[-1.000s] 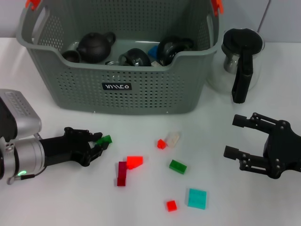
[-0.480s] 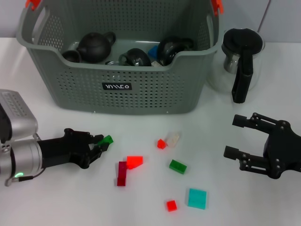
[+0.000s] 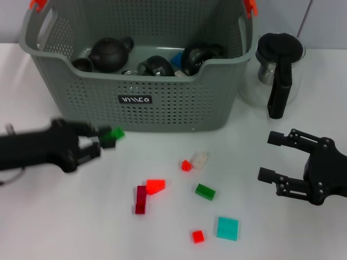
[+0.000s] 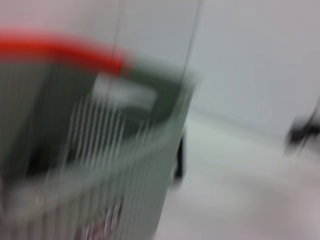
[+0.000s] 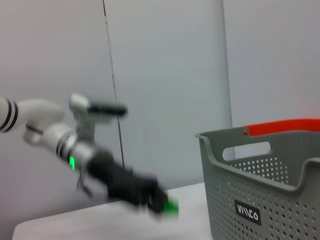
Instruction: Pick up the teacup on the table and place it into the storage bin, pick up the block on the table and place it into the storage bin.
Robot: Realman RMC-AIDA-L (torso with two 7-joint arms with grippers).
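Bright even light, soft shadows, left hand (image 3: 103, 142) motion-blurred, left wrist view smeared

left gripper (image 3: 103, 140) raised off the table (image 3: 65, 216), green block (image 3: 114, 133) carried toward storage bin (image 3: 162, 108)

A plain pale grey wall (image 5: 165, 75) is seen behind the work area in the right wrist view, divided by a thin dark vertical seam (image 5: 111, 75) toward 10 o'clock. The same pale wall (image 4: 260, 55) is shown in the left wrist view, blurred. Even, soft light is cast throughout.
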